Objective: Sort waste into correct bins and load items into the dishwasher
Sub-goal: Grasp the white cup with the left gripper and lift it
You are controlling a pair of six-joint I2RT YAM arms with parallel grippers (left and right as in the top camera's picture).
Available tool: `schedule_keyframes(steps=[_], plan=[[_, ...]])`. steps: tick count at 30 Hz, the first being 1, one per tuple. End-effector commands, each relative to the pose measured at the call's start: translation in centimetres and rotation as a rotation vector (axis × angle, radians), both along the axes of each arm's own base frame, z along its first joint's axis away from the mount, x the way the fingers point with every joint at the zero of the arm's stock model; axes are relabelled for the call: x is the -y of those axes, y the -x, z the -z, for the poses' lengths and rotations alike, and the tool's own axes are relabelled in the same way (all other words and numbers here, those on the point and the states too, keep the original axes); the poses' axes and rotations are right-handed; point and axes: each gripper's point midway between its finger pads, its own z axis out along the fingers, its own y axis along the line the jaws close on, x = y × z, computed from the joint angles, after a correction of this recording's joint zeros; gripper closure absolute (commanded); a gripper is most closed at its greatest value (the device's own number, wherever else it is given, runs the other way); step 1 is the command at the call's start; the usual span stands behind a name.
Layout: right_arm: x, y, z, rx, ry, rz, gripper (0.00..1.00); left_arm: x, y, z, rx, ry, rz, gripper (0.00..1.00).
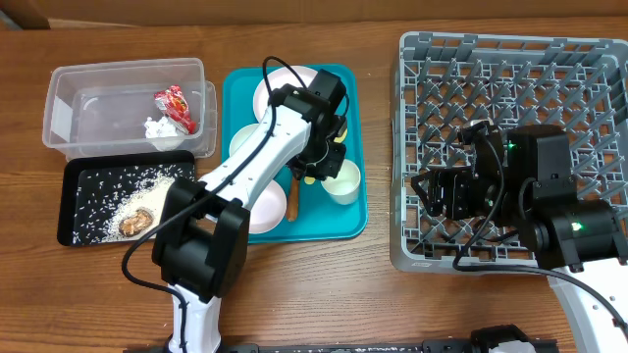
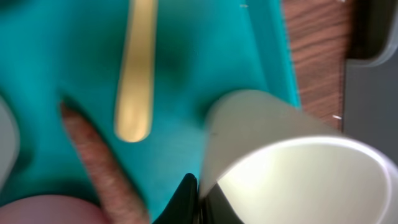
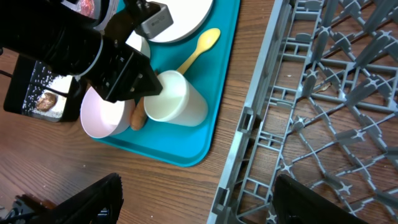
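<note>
Work surface: one wooden table (image 1: pixel 118 294), mid-brown with darker streaks, the grain running left to right in the overhead view. It extends past the left gripper (image 1: pixel 319 162) on its left and near sides. A bare strip of it lies between that gripper and the right gripper (image 1: pixel 427 194). Finish is low-sheen. Lighting is even and shadows are soft. Nearer than both grippers, a dark bar (image 1: pixel 392 347) lies along the table's front edge.
</note>
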Motion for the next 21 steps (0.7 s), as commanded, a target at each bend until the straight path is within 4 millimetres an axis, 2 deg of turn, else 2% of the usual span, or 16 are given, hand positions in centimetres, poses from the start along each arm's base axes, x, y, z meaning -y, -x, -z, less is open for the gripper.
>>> schedule_keyframes(steps=[1, 5, 9, 11, 16, 21], plan=[[-0.1, -0.2, -0.6, 0.011, -0.010, 0.001, 0.20, -0.1, 0.5, 0.8, -0.022, -0.017, 0.005, 0.96], [-0.2, -0.2, -0.6, 0.011, -0.014, -0.002, 0.20, -0.1, 0.8, 0.2, -0.045, -0.002, 0.001, 0.96], [-0.9, 0.0, -1.0, 0.014, -0.052, -0.030, 0.20, 0.0, 0.1, -2.7, -0.073, 0.089, 0.002, 0.96], [-1.5, 0.0, -1.5, 0.026, -0.085, -0.055, 0.20, 0.3, -0.4, -5.0, -0.087, 0.194, 0.016, 0.96], [-3.0, -0.6, -3.3, 0.099, -0.170, -0.122, 0.20, 2.1, -1.7, -13.1, -0.083, 0.650, 0.106, 0.96], [-3.5, -2.3, -5.4, 0.156, -0.247, -0.069, 0.20, 1.7, -2.6, -19.1, -0.067, 1.014, 0.129, 0.96]])
